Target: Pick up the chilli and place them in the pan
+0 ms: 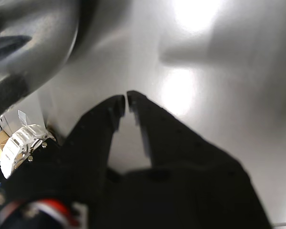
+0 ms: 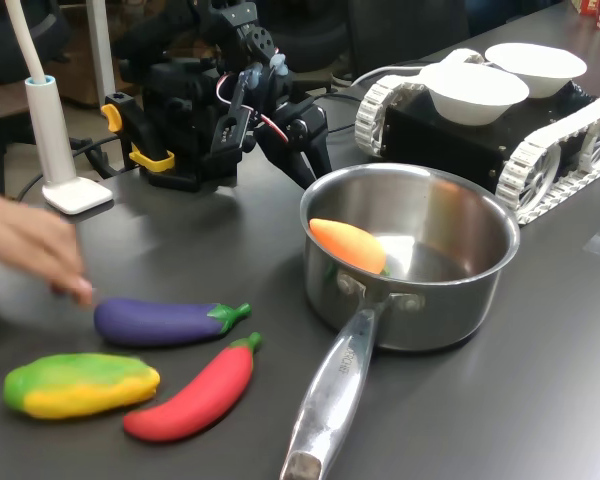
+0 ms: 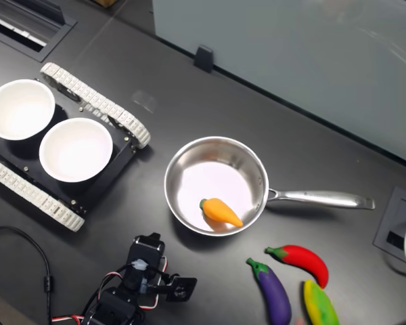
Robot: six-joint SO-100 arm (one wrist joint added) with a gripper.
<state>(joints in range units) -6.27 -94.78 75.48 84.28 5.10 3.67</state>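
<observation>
The red chilli [image 2: 195, 393] lies on the dark table in front of the pan, beside its handle, and shows too in the second exterior view [image 3: 302, 263]. The steel pan [image 2: 440, 310] [image 3: 216, 177] holds an orange carrot toy [image 2: 348, 245] [image 3: 221, 212]. My gripper [image 1: 127, 99] is shut with nothing between its black fingers. It hangs low over the table just outside the pan's wall [image 1: 33, 43], on the side away from the chilli. Both exterior views show the gripper [image 2: 308, 165] [image 3: 183, 288] well apart from the chilli.
A purple aubergine [image 2: 165, 320] [image 3: 274, 294] and a yellow-green corn toy [image 2: 80, 385] [image 3: 318, 305] lie next to the chilli. A person's hand [image 2: 30, 245] hovers near the aubergine. A tracked vehicle [image 2: 560, 130] [image 3: 95, 101] carries two white bowls. A white lamp base [image 2: 75, 195] stands behind.
</observation>
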